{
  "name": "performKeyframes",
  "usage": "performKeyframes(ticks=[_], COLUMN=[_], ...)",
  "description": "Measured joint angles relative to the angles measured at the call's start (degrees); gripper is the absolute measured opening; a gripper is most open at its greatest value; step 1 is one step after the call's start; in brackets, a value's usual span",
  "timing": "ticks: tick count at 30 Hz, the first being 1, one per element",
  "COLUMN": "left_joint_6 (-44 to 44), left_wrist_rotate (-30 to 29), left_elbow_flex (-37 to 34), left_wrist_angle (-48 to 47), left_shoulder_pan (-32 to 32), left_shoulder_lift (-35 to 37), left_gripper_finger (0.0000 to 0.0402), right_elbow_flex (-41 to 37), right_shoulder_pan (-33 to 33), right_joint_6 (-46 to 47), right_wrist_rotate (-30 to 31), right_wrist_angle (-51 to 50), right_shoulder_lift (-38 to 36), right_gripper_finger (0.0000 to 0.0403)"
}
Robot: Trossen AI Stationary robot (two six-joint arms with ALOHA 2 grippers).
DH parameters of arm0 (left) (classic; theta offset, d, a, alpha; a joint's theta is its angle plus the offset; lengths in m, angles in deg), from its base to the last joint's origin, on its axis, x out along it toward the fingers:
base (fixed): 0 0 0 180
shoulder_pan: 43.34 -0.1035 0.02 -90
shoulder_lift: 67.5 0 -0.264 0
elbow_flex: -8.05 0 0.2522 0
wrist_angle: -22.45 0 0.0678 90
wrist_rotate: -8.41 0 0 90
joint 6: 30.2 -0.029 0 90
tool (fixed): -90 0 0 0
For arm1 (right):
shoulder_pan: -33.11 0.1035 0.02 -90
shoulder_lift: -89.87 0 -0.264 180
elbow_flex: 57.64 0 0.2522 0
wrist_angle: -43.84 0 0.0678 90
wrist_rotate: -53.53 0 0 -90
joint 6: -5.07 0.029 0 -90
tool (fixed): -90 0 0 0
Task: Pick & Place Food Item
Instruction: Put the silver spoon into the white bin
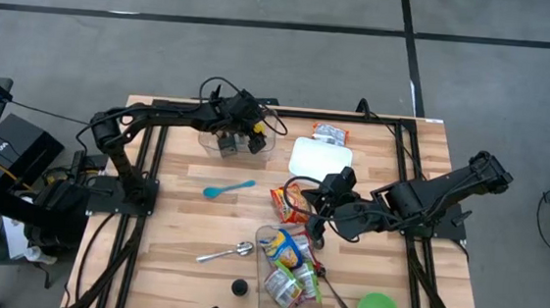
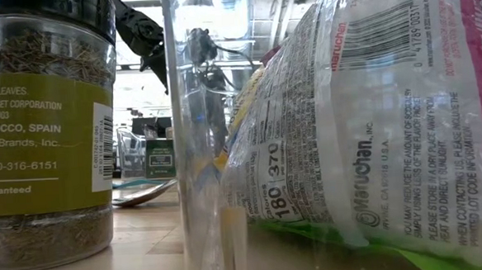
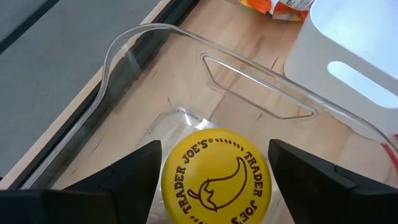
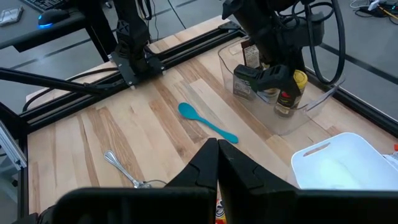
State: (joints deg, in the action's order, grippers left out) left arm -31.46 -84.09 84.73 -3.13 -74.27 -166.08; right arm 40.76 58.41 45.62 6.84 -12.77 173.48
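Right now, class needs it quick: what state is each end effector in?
Left end effector: part open, fingers closed on the yellow-lidded bottle in the clear bin, gripping it.
Right end effector: closed, holding nothing.

The left arm is stretched across to the clear bin (image 1: 240,141) at the table's far edge, and the left gripper (image 1: 242,137) is part open, closed on the yellow-lidded bottle. The right gripper (image 1: 322,209), fingers pressed together, is kept well apart from that bin.

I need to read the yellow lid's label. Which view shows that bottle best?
The left wrist view: the Trader Joe's lid fills it, held in the left pincer. The right wrist view shows the bottle small; the high view hides it.
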Motion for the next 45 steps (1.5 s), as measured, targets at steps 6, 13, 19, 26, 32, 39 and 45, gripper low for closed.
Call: performKeyframes(ticks=[6,13,19,26,32,39,45], left_joint_6=[0.1,0.4,4.8,7.8,9.3,9.3,12.4], left_wrist_rotate=[0.0,0.1,1.3,7.3,10.5,10.5,10.5], left_elbow_flex=[0.0,0.0,0.0,0.0,0.0,0.0,0.0], left_wrist_angle=[0.7,0.4,0.0,0.3,-0.2,-0.5,-2.4], left_shoulder_pan=[0.2,0.4,1.5,3.0,4.6,9.0,15.4], left_shoulder_lift=[1.0,6.9,15.9,27.0,33.7,36.5,36.4], left_gripper_finger=[0.0290,0.0290,0.0290,0.0290,0.0290,0.0290,0.0290], right_elbow_flex=[0.0,0.0,0.0,0.0,0.0,0.0,0.0], right_shoulder_pan=[0.0,-0.1,-0.3,-0.3,-0.3,-0.3,-0.3], right_joint_6=[0.0,0.0,0.0,0.0,-0.1,-0.2,-0.2], right_wrist_rotate=[0.0,0.0,0.0,0.0,0.0,0.0,0.0], right_wrist_angle=[0.0,0.0,0.0,0.0,0.0,0.0,0.0], right_shoulder_lift=[0.0,0.0,0.0,0.0,0.0,0.0,0.0], right_gripper_finger=[0.0001,0.0001,0.0001,0.0001,0.0001,0.0001,0.0001])
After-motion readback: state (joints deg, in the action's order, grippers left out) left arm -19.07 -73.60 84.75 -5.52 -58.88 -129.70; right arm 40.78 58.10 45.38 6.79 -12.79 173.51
